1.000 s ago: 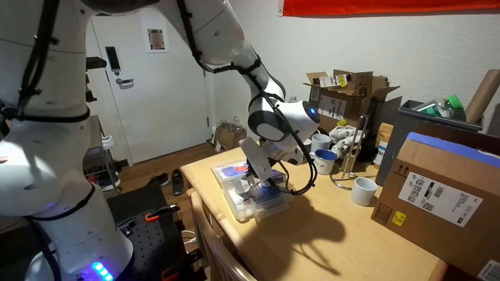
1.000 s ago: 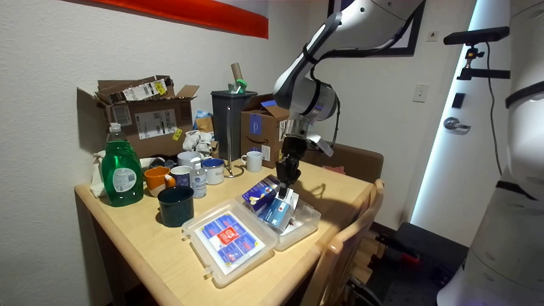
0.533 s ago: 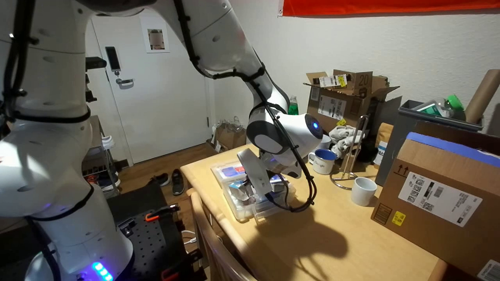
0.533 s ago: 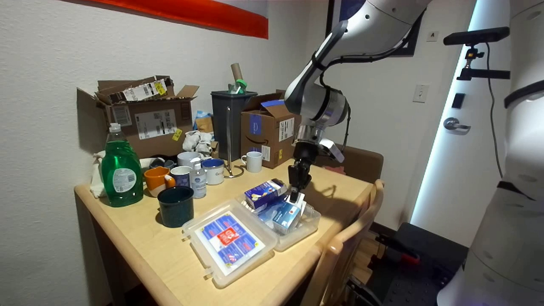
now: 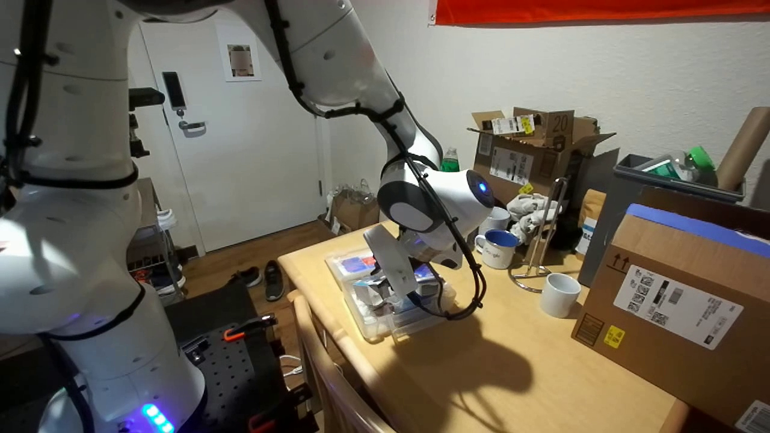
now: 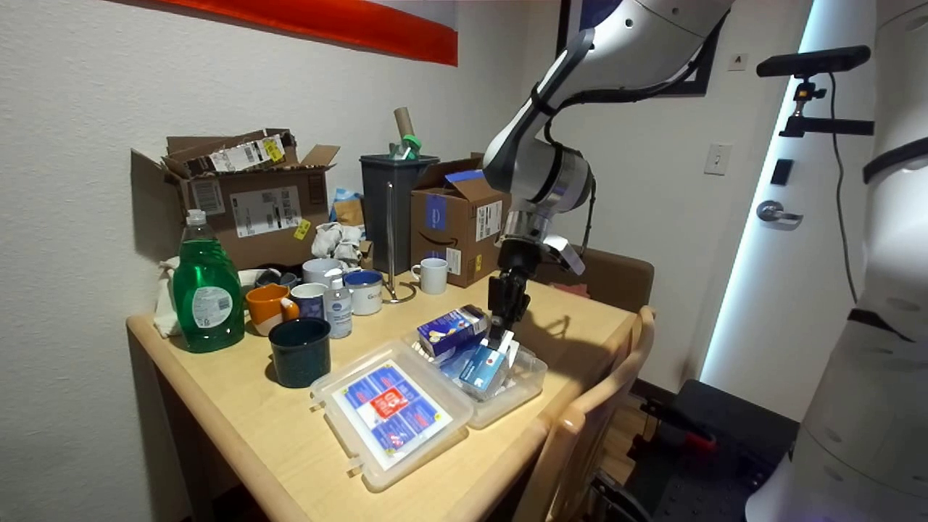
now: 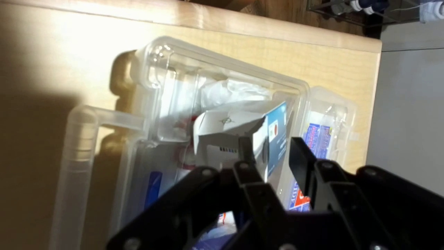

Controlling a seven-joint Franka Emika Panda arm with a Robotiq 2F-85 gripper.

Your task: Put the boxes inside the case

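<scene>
Behind the wooden table runs a pale wall with a red banner, and a green soap bottle stands well apart from your work. The clear case is spread near the table's edge, its lid laid flat. Your gripper reaches down over the tray with its fingers parted, clasping nothing; the blue panel of the white-and-blue carton shows between them in the wrist view, though you cannot tell whether either finger touches it. That carton leans inside the tray. The dark blue carton lies slantwise at the tray's far end in an exterior view, riding high. If you squeeze here, you would probably pinch thin card and crumple it. If a finger snags as you rise, the carton could come up with you. A sideways nudge could tip the dark blue one onto the table, and either carton left standing proud would likely keep the lid from closing.
</scene>
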